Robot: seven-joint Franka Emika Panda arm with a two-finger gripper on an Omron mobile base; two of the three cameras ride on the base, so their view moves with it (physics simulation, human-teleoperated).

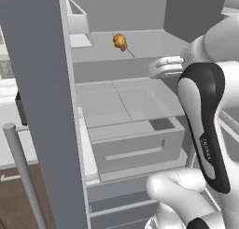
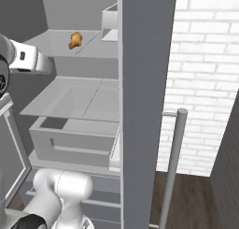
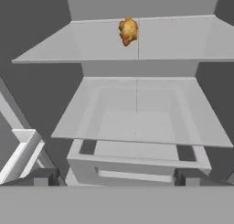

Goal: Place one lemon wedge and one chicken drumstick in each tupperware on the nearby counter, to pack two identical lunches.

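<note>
Open pincer facing one drumstick inside the open fridge.

The pincer point(image 3: 117, 177) is standing wide open with nothing between its two dark fingertips point(image 3: 42, 176), touching nothing, and is pointing into the fridge, well apart from the food. One chicken drumstick point(image 3: 128, 30) is lying alone on the upper shelf point(image 3: 183, 40), toward the back: a small, lumpy, golden-brown piece with an orange tint, showing also in the left base view point(image 1: 120, 41) and the right base view point(image 2: 74, 39). Below it, one clear lower shelf point(image 3: 201, 118) is covering one grey drawer point(image 3: 137, 166) with a slot handle. One fridge door point(image 1: 42, 106) is standing open, with a round bar handle point(image 1: 21, 172).
</note>
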